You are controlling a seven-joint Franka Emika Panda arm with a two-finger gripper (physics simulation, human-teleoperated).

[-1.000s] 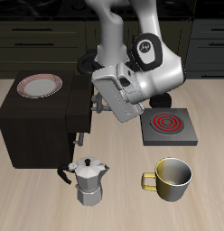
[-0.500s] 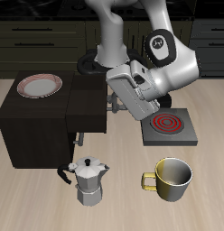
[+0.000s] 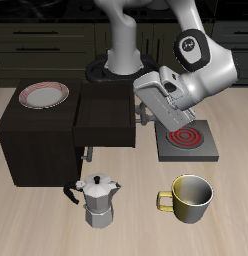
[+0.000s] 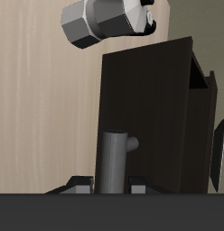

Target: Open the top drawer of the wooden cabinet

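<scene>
The dark brown wooden cabinet [image 3: 36, 140] stands on the table. Its top drawer [image 3: 104, 115] is pulled well out of the cabinet body, toward the burner plate. My gripper [image 3: 141, 118] is at the drawer's front panel, shut on the small bar handle. In the wrist view the handle [image 4: 114, 158] shows as a grey bar between my fingers, with the gripper [image 4: 112, 185] right at it and the drawer's dark front [image 4: 150, 99] behind. The lower drawers are hidden from view.
A plate [image 3: 44, 95] lies on the cabinet top. A grey plate with a red burner coil [image 3: 184, 138] sits beside the drawer's front. A moka pot [image 3: 96, 200] and a yellow mug [image 3: 191, 197] stand near the table's front edge.
My gripper has moved away from the cabinet body toward the burner plate, holding the handle. The top drawer has slid farther out with it.
</scene>
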